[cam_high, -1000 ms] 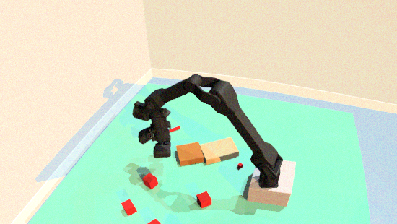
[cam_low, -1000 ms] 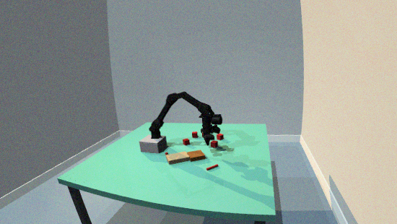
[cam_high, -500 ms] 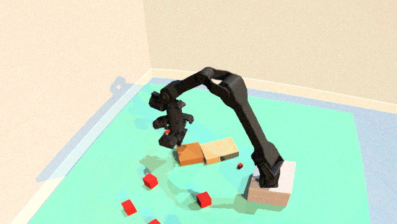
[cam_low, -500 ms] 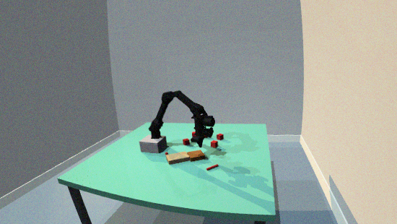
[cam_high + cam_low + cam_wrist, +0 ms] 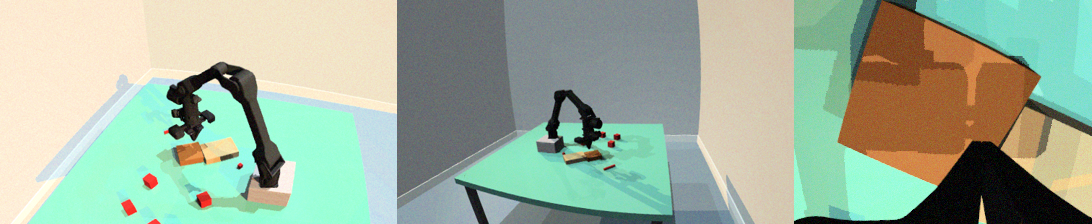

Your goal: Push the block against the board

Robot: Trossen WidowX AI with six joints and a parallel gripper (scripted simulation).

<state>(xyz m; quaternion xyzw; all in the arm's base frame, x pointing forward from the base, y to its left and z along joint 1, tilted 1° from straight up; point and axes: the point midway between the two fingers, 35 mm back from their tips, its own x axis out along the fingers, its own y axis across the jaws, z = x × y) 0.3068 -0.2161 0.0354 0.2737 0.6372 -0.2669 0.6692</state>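
The orange-brown square block (image 5: 189,154) (image 5: 593,155) (image 5: 904,110) lies flat on the table. The pale board (image 5: 224,146) (image 5: 574,157) (image 5: 1069,145) lies flat beside it, with one end facing a side of the block. A thin dark line runs between them in the wrist view; I cannot tell whether it is a gap or shadow. There the block's upper right corner sticks out a little past the board's long edge. My gripper (image 5: 195,138) (image 5: 589,147) (image 5: 980,150) is shut and empty, above the block; its black fingers hide part of the seam.
Red cubes (image 5: 150,181) (image 5: 128,207) (image 5: 204,199) (image 5: 611,144) (image 5: 617,136) lie on the green table (image 5: 310,144) (image 5: 516,173). A thin red bar (image 5: 166,132) (image 5: 609,167) lies beyond the block. A tiny red piece (image 5: 240,165) (image 5: 564,153) lies between the board and the arm's base (image 5: 271,195) (image 5: 548,145).
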